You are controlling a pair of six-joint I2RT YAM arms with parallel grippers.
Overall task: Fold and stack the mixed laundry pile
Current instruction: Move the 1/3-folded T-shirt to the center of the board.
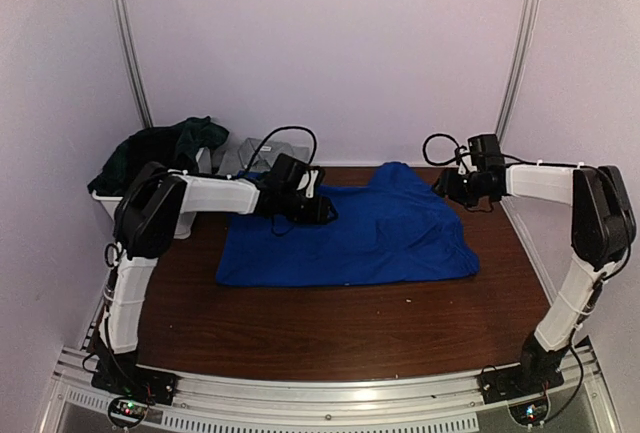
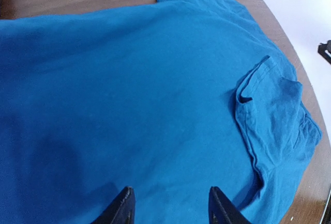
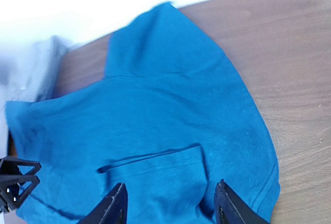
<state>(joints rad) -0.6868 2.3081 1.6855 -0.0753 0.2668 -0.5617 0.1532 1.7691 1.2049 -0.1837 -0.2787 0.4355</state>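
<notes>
Over the blue T-shirt [image 1: 370, 233] hover left gripper [image 2: 169, 192] and right gripper [image 3: 171, 184] — parted.

**Colour inventory: your bench**

You have one T-shirt [image 1: 350, 238], plain royal blue. Table [image 1: 330, 338]: dark brown wood grain. Basket [image 1: 104, 207]: white, holding a dark green garment [image 1: 170, 143]. Light grey cloth [image 1: 240, 158] beside it. Your left arm [image 1: 215, 193] and right arm [image 1: 540, 181]: white links, black joints.
</notes>
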